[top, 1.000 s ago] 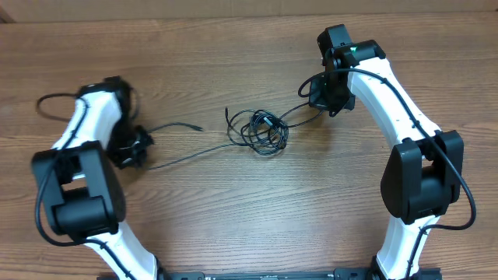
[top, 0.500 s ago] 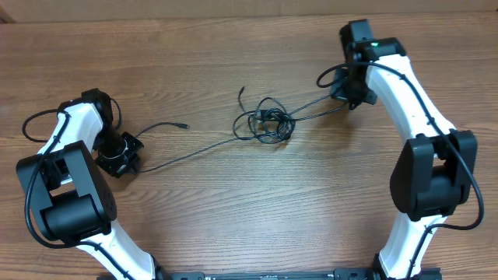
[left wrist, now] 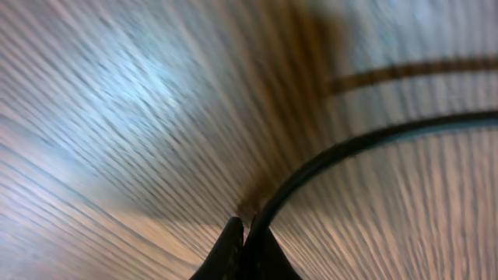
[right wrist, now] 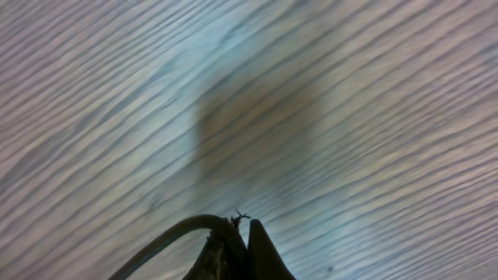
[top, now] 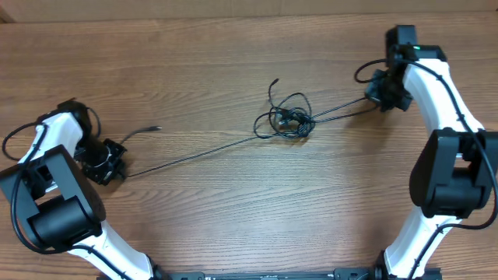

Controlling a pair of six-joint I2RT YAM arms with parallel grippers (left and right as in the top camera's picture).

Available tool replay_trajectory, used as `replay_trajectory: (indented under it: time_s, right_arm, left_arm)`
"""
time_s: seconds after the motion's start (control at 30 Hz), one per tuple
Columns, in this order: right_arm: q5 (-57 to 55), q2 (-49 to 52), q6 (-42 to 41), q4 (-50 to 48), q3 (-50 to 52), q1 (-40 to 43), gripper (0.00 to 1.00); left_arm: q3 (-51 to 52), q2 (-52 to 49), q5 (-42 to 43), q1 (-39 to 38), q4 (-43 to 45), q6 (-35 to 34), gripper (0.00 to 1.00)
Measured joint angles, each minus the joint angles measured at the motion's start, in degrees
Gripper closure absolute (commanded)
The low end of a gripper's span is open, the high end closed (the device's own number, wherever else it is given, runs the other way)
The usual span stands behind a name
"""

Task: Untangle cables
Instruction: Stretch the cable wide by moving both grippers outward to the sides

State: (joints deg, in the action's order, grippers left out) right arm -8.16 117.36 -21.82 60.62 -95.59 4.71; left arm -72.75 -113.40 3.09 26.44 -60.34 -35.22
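1. Jaws. In the left wrist view, you had the left jaws together, clamped on a thin black cable (left wrist: 354, 144) that curved away to the right over the tabletop (left wrist: 117, 117). In the right wrist view, you had the right jaws together as well, pinching the end of a cable (right wrist: 167, 233).

2. Cables. From overhead, the cables (top: 289, 120) lay as a small bunch of loops on the far half of the tabletop, right of centre. The left strand (top: 194, 154) ran nearly straight from the left arm (top: 54, 155) to the bunch. The right strand (top: 342, 110) ran from the bunch to the right arm (top: 436, 85). A loose plug end (top: 153, 128) lay near the left arm.

3. Hazards. Both strands looked close to taut.
- Any wider spread was likely to cinch the loops into a tighter knot.
- A strand could have slipped out of the jaws under tension.
- A plug could have been strained where it joined its cord.
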Motion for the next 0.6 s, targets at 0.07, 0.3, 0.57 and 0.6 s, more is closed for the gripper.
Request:
replay_trajectory:
  time_s: [0.07, 0.3, 0.57, 0.6]
  right_arm:
    - [0.0, 0.0, 0.0, -1.1, 0.6, 2.4, 0.96]
    - [0.0, 0.0, 0.0, -6.5, 3.5, 8.8, 0.96]
    - [-1.2, 0.2, 0.0, -11.6, 5.9, 14.4, 0.96]
    - [-1.1, 0.5, 0.0, -11.7, 6.1, 14.8, 0.96]
  left_arm:
    - [0.3, 0.0, 0.0, 1.7, 0.8, -0.3, 0.96]
    - [1.4, 1.0, -1.7, 3.1, 5.8, -0.5, 0.96]
    - [5.2, 3.7, -4.3, 3.2, 14.6, 0.1, 0.96]
    - [5.8, 4.1, -4.5, 3.3, 16.0, 0.6, 0.96]
